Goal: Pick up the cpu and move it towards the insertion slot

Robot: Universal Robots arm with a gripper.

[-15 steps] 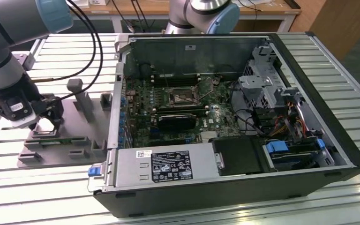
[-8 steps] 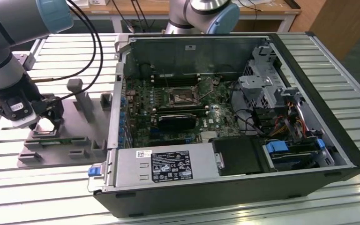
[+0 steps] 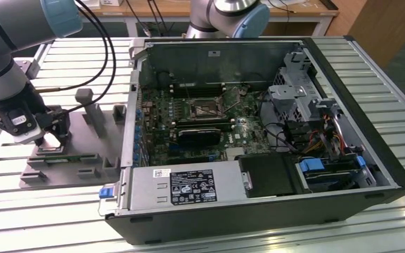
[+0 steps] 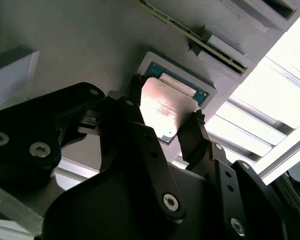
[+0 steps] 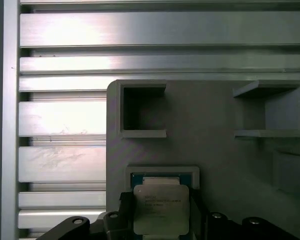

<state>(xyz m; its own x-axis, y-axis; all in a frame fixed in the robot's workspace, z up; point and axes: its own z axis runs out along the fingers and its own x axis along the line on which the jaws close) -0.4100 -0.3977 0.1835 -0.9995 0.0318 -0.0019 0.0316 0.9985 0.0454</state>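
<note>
The step in hand is the pick-up; the gripper hangs low over a grey holder on the slatted metal table, at the exterior view's left, outside the open computer case; its two black fingers are wide apart and appear to press on two opposite edges of the cpu, with nothing else between them. The cpu is in or just above its square pocket in the holder, and I cannot tell if it is lifted; the insertion slot is well apart from it, on the board inside the case. I judge that the next move calls for a straight, level rise, so that the rim clears the pocket walls. The cpu is a flat square with a shiny silver top, faint print and a thin blue-green rim.
</note>
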